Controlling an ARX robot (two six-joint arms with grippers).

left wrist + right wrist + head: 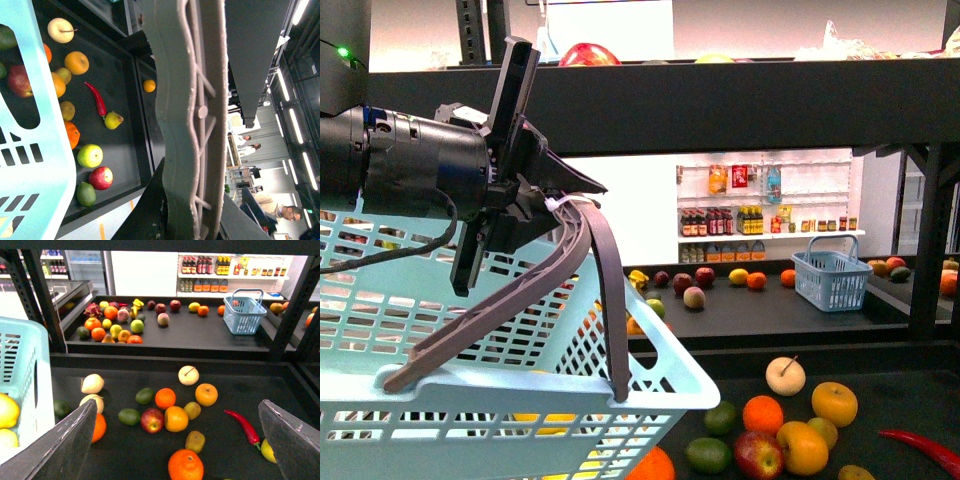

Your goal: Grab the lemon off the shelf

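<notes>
— What sits closest?
— The light blue basket (470,400), lower left of the front view. The left gripper (535,200) is clamped on its grey handles (590,260).
— And the right gripper (177,405)?
— Its fingers (65,440) stand wide apart at the lower corners of the right wrist view, holding nothing.
— Where is the lemon (266,451)?
— On the shelf (230,375) tray, lower right, just beside the red chilli (242,422) and half hidden behind a finger. Farther back, a small blue basket (243,315) sits on another tray.

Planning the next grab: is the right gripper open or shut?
Open. In the right wrist view, the right gripper has its fingers spread wide apart, with nothing held between them.
</notes>
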